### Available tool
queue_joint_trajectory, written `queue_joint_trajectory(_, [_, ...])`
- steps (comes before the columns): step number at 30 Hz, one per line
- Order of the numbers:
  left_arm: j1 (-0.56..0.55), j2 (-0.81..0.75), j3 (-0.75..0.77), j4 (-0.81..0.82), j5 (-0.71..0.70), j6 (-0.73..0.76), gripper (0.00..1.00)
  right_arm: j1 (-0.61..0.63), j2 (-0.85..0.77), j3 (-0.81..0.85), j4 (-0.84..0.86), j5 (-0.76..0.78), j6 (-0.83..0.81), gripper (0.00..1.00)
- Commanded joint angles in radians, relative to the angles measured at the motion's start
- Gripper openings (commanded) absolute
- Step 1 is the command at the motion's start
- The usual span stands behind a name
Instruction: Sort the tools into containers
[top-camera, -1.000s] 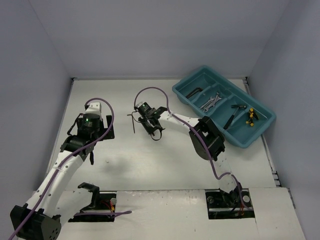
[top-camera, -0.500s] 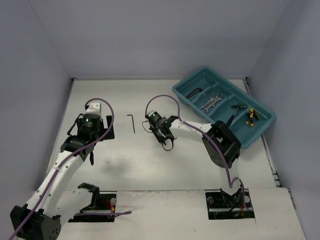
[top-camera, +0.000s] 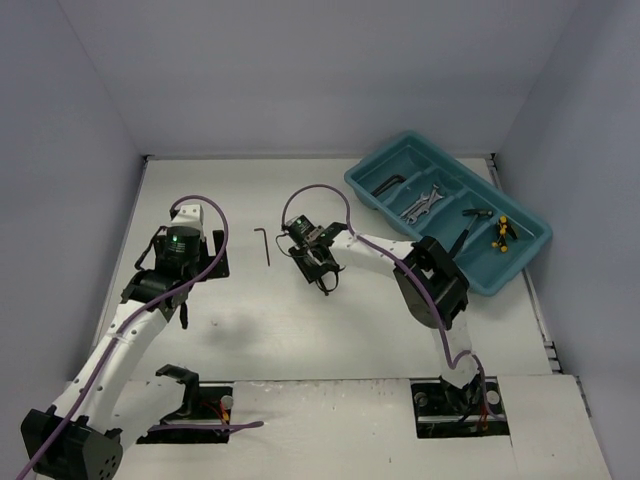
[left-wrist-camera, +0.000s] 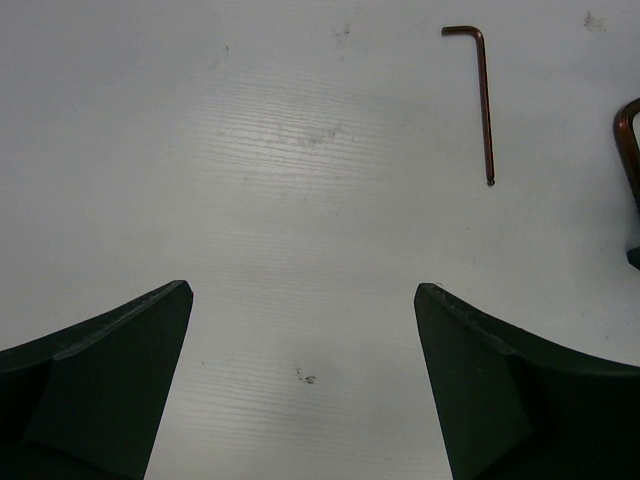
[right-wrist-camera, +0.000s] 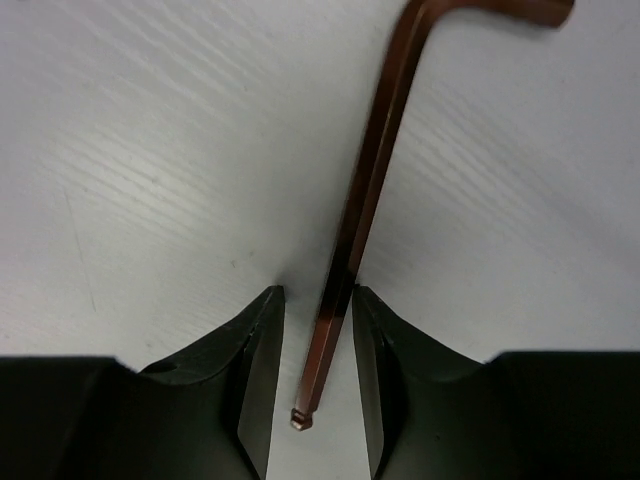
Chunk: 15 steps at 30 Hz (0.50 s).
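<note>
Claws differ: the right claw (right-wrist-camera: 317, 300) is part open around a brown hex key's long arm; the left claw (left-wrist-camera: 302, 290) gapes wide, empty, above the bench (left-wrist-camera: 250, 150).

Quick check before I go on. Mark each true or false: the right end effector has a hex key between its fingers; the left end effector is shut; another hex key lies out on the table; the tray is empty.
1. The right end effector has a hex key between its fingers. True: the hex key runs up between them.
2. The left end effector is shut. False: its jaws stand wide apart, with nothing between them.
3. Another hex key lies out on the table. True: the loose hex key lies flat, apart from both end effectors.
4. The tray is empty. False: it holds wrenches and a yellow-and-black tool, among others.
</note>
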Motion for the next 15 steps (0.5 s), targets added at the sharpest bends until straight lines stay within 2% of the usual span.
queue_joint_trajectory(1, [0.0,-0.001,0.02,0.03,-0.014,-0.003,0.9,-0.013,0.087,0.09,-0.04,-0.028,-0.034,0.3])
queue_joint_trajectory(7, [0.0,0.0,0.021,0.031,-0.018,-0.002,0.9,-0.02,0.144,0.157,-0.074,-0.027,-0.043,0.21])
queue_joint_trajectory(10, [0.0,0.002,0.021,0.031,-0.019,-0.001,0.9,-0.03,0.156,0.172,-0.08,-0.018,-0.026,0.01])
queue_joint_trajectory(15, [0.0,0.002,0.023,0.03,-0.023,-0.001,0.9,-0.065,0.112,0.234,-0.083,0.01,0.001,0.0])
